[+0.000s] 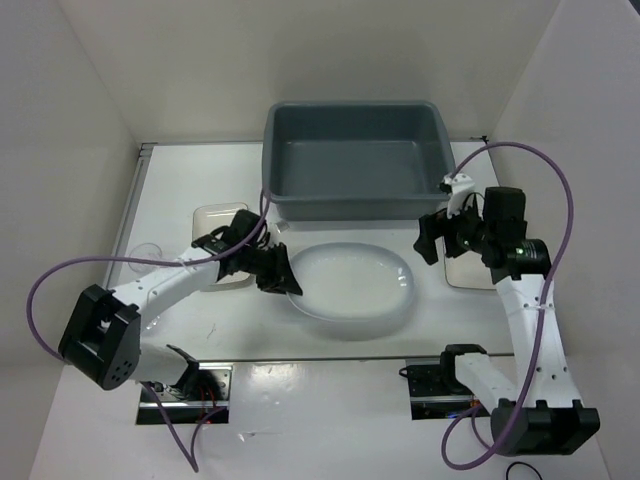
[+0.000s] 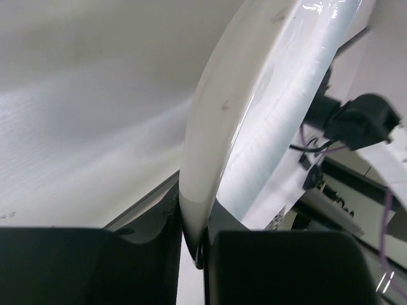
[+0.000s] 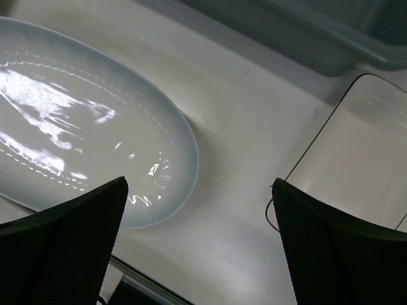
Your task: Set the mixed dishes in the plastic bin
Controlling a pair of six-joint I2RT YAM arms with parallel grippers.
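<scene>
The large white oval platter point(image 1: 355, 288) lies in front of the dark grey plastic bin point(image 1: 357, 158). My left gripper point(image 1: 283, 277) is shut on the platter's left rim; in the left wrist view the rim point(image 2: 210, 159) sits pinched between my dark fingers point(image 2: 267, 267). My right gripper point(image 1: 430, 240) is open and empty, hovering over the table between the platter's right end point(image 3: 95, 140) and a cream rounded-rectangle plate point(image 3: 356, 159). Another cream plate point(image 1: 217, 225) lies partly under my left arm. A clear glass cup point(image 1: 147, 255) stands at the far left.
The bin point(image 3: 318, 32) is empty and stands against the back wall. White walls enclose the table on the left, back and right. The cream plate on the right point(image 1: 462, 270) lies under my right wrist.
</scene>
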